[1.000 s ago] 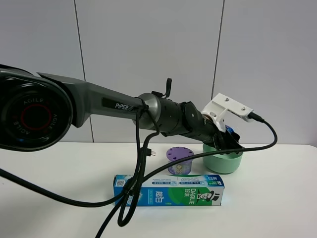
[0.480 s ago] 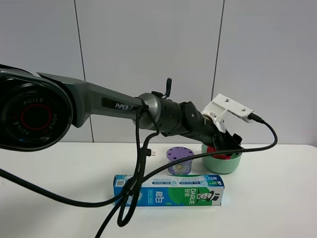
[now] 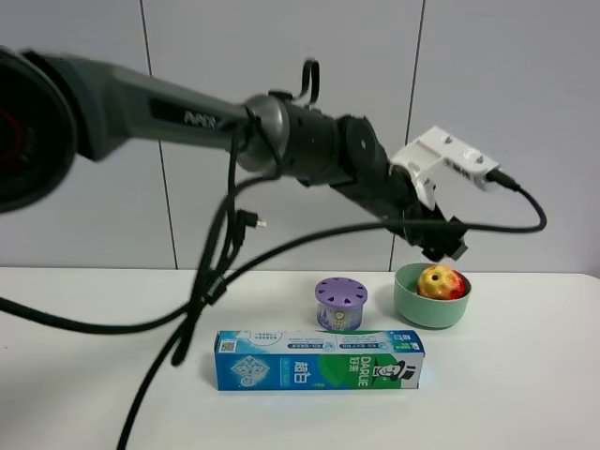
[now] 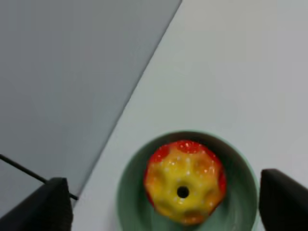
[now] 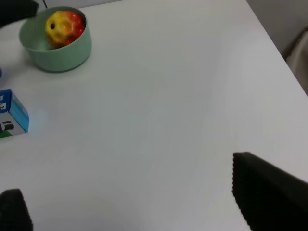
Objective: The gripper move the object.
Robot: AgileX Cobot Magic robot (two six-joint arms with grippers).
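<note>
Since the ball [image 3: 439,281] rests in the mint-green bowl [image 3: 422,310] on the surface [image 3: 94,375], directly beneath the left gripper [image 3: 450,246], whose fingers [image 4: 48,206] stand wide apart and hold nothing, a straight descent would bring them down either side of it.

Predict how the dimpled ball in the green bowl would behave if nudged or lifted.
Round, so the ball would probably roll, though the bowl walls should contain it. Its glossy surface may be slippery; the dimples could offer some grip.
</note>
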